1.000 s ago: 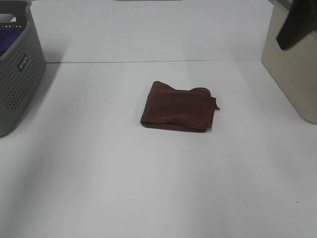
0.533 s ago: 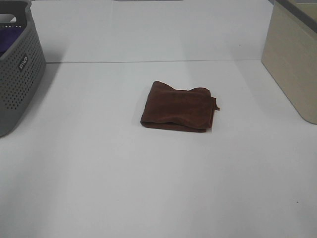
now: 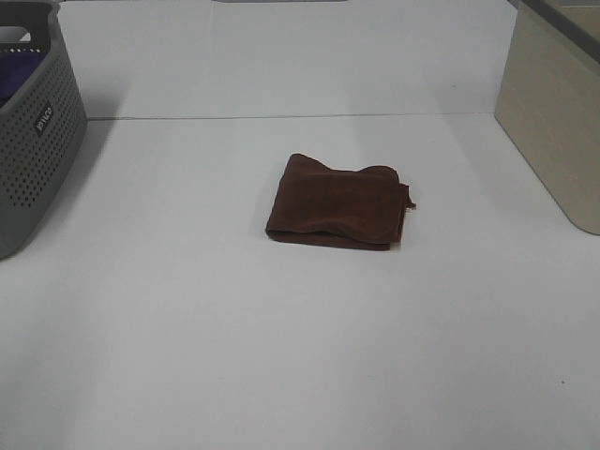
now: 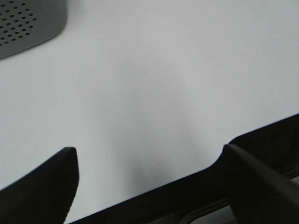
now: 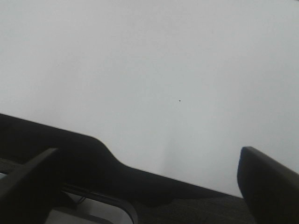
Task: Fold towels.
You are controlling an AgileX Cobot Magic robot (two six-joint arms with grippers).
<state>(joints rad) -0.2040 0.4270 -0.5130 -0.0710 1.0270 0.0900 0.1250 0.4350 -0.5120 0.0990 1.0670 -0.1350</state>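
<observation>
Both hands are spread wide and hold nothing: the left hand [image 4: 147, 182] hangs above bare white table [image 4: 154, 79] near a corner of the grey perforated basket [image 4: 25, 23], and the right hand [image 5: 149, 182] hangs over the table's edge. Neither arm shows in the high view. There the reddish-brown towel [image 3: 339, 201] lies folded in the table's middle, well apart from the basket [image 3: 33, 131] at left and a beige box [image 3: 553, 112] at right.

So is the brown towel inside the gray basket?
No, the brown towel lies folded on the white table, apart from the gray basket.
</observation>
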